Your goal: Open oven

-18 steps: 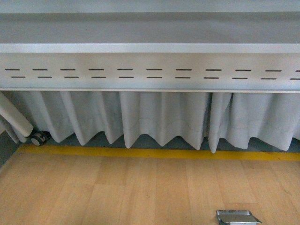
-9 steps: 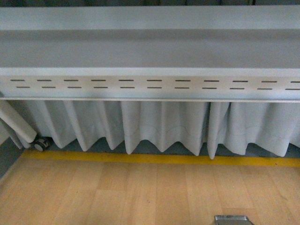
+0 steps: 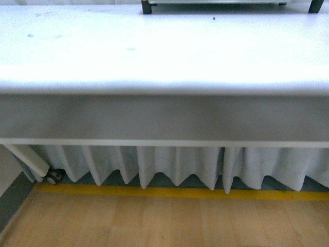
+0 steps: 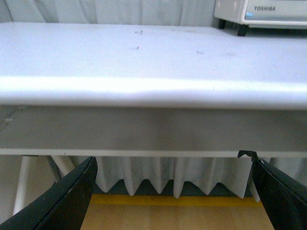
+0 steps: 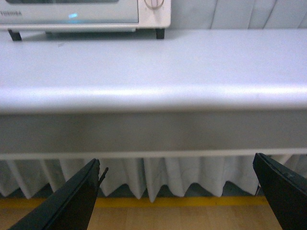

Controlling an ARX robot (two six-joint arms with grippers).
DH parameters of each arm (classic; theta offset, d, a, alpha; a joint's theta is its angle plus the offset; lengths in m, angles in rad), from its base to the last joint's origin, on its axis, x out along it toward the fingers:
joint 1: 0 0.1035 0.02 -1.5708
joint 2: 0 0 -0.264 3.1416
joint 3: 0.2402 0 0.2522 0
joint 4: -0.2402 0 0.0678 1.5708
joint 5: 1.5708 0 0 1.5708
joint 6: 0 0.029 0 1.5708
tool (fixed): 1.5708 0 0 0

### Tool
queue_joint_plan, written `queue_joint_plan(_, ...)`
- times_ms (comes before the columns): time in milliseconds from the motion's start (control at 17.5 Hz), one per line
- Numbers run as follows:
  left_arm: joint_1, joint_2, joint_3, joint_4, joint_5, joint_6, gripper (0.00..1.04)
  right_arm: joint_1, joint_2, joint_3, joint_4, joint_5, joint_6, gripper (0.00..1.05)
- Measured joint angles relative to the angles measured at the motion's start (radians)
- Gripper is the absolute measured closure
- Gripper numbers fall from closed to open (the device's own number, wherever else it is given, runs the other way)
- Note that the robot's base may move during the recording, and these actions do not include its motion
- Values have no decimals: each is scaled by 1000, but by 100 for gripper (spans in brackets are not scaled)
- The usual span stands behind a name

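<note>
The cream-white oven (image 5: 81,14) stands on the far part of a white table (image 5: 158,67). In the right wrist view I see its lower front, one beige knob and two dark feet. The left wrist view shows its lower corner (image 4: 261,13) with the Toshiba mark. The front view shows only its underside and feet (image 3: 216,4) at the top edge. My left gripper (image 4: 172,201) is open and empty, below and in front of the table's edge. My right gripper (image 5: 175,201) is open and empty, also below the table's edge. The door handle is out of view.
The table's front apron (image 3: 164,118) hangs over a pleated white curtain (image 3: 175,164). A yellow floor line (image 3: 169,192) runs along a wooden floor (image 3: 154,226). A caster wheel (image 3: 54,176) and a white leg (image 3: 28,159) sit at the left.
The front view has risen: the slotted panel is gone from sight, the table top and the oven's feet have come into view, and the metal floor plate has dropped out of frame.
</note>
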Motion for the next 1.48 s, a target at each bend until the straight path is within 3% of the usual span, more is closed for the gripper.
queue_joint_plan(1483,0,0,0,0,0,1,7,0,1,0,0,0,0,6)
